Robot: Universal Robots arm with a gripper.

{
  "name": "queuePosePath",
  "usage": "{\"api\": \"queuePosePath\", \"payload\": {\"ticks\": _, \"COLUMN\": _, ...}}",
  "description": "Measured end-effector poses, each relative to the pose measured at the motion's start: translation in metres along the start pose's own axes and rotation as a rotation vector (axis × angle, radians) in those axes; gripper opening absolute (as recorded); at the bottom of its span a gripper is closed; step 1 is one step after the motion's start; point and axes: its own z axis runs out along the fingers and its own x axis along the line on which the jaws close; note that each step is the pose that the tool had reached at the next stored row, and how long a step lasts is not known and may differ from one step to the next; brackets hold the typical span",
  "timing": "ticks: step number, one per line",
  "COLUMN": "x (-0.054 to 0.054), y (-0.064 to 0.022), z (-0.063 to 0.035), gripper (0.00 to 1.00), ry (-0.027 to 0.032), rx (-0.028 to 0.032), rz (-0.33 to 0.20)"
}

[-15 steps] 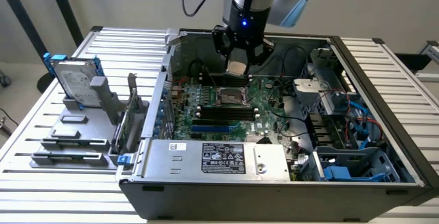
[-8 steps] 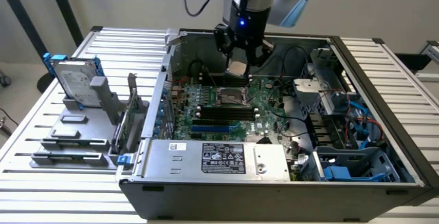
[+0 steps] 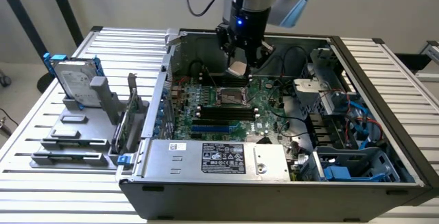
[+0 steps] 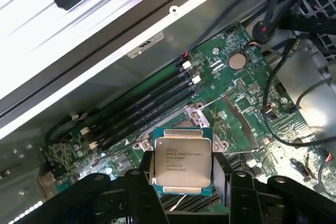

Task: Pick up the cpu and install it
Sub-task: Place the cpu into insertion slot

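The cpu [image 4: 182,157], a small flat square chip with a silver-grey printed top and green rim, sits between my gripper's [image 4: 182,177] two black fingers [image 4: 146,176], which are shut on its opposite edges. In the exterior view my gripper [image 3: 241,62] hangs inside the open computer case with the cpu [image 3: 237,69] tilted at its tip. It is a short way above the green motherboard [image 3: 264,116], just behind the open metal-framed socket [image 3: 232,96]. In the wrist view the socket [image 4: 202,116] lies just beyond the chip.
Black memory sticks [image 3: 226,112] stand in slots beside the socket. Case walls [image 3: 164,80], cables [image 3: 288,75] and a drive cage [image 3: 343,111] surround the board. A power supply [image 3: 213,157] sits at the front. A hard drive in a blue frame [image 3: 74,80] stands in a grey rack on the exterior view's left.
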Motion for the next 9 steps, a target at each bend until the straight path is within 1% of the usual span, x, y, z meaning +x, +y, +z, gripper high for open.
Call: {"api": "queuePosePath", "payload": {"ticks": 9, "x": -0.0001, "y": -0.0001, "z": 0.0007, "gripper": 0.54, "ry": -0.0142, "rx": -0.0132, "rz": 0.164}}
